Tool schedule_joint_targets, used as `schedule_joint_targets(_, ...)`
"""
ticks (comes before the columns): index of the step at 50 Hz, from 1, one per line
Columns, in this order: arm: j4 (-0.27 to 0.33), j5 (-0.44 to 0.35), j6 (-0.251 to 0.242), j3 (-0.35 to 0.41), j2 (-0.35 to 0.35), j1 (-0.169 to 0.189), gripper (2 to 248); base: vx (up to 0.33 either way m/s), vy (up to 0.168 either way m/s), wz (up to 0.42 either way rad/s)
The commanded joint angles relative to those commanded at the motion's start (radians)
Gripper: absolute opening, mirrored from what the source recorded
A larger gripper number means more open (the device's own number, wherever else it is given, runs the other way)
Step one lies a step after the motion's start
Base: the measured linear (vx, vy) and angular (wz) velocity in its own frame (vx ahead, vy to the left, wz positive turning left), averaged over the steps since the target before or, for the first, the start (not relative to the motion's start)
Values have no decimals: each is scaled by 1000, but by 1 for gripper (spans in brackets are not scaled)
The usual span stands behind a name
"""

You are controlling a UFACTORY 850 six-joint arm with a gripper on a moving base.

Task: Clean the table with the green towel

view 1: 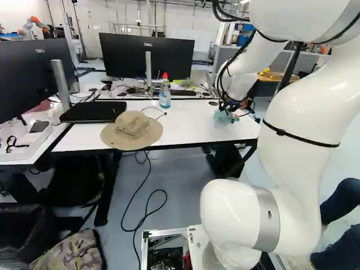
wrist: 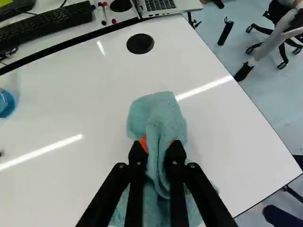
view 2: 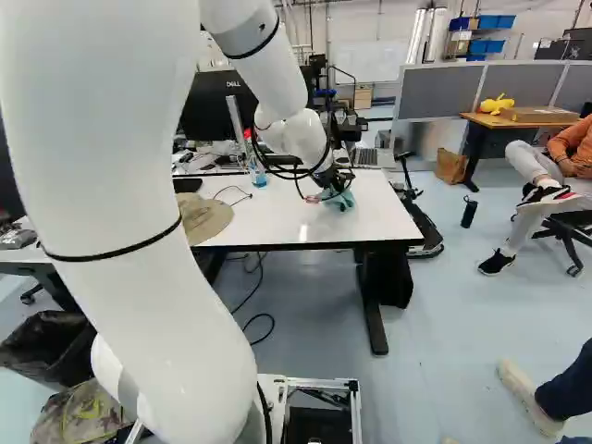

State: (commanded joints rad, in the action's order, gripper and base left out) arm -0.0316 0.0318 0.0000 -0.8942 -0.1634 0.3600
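Observation:
My gripper point(view 2: 335, 183) is at the right part of the white table point(view 2: 305, 217), low over its top. In the wrist view the gripper point(wrist: 158, 147) is shut on the green towel point(wrist: 158, 116), a fold of it pinched between the orange pads. The towel bunches up ahead of the fingers and spreads out beneath them onto the tabletop. In the left base view the towel point(view 1: 223, 117) shows as a small teal heap by the table's right end.
A tan hat point(view 1: 133, 130) lies at the table's front edge, left of the towel. Behind it stand a spray bottle point(view 1: 165, 93), a closed black laptop point(view 1: 93, 111) and monitors point(view 1: 147, 55). A thin cable point(view 2: 233, 192) lies near the hat. People sit to the right.

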Motion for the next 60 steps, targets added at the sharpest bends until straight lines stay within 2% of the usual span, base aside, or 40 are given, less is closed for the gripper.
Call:
schedule_joint_targets(35,0,-21,0,-75,-66,102,54,0,0,0)
schedule_joint_targets(60,0,-29,0,-139,-120,157,54,0,0,0)
